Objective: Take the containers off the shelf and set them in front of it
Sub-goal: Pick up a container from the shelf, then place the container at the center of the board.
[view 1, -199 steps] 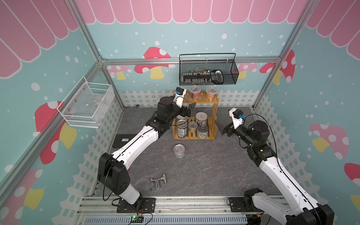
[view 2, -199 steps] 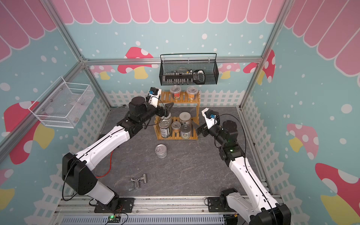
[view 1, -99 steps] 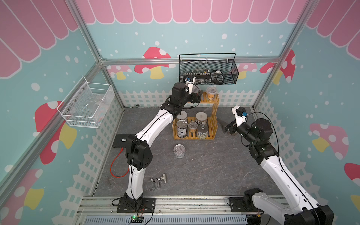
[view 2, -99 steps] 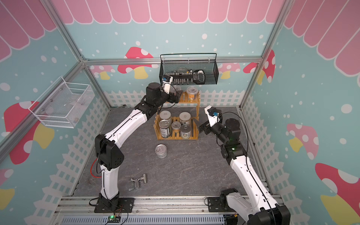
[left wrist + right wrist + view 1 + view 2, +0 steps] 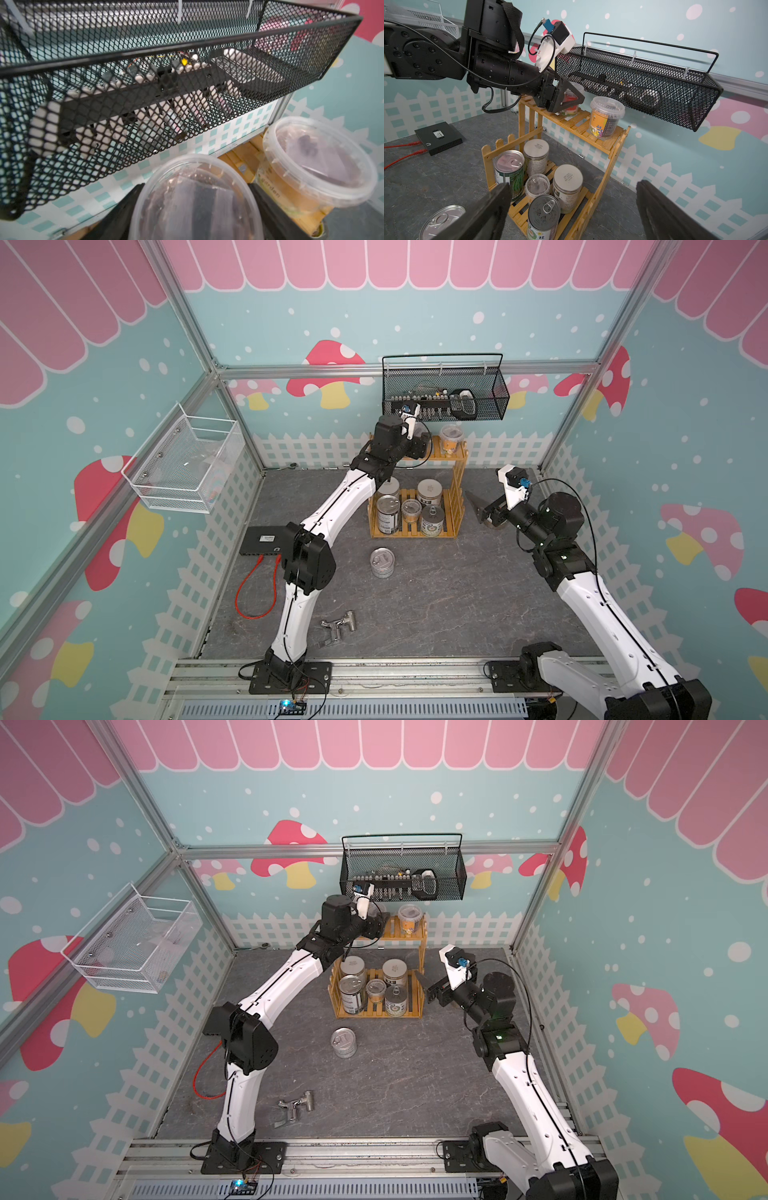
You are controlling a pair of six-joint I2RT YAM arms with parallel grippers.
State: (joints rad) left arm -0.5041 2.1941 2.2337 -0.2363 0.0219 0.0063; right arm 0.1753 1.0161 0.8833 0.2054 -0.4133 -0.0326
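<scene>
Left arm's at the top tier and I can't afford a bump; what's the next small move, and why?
Probably finish closing, no further: the left gripper is still open around the red-label jar, which sits on the top tier of the shelf, with the black wire basket close overhead and the orange-label jar beside it.

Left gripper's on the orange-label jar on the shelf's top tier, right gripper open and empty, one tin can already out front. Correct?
No. The right wrist view shows the left gripper on the red-label jar; the orange-label jar stands free beside it on the shelf's top tier. The rest holds: right gripper open and empty, one tin can out front.
</scene>
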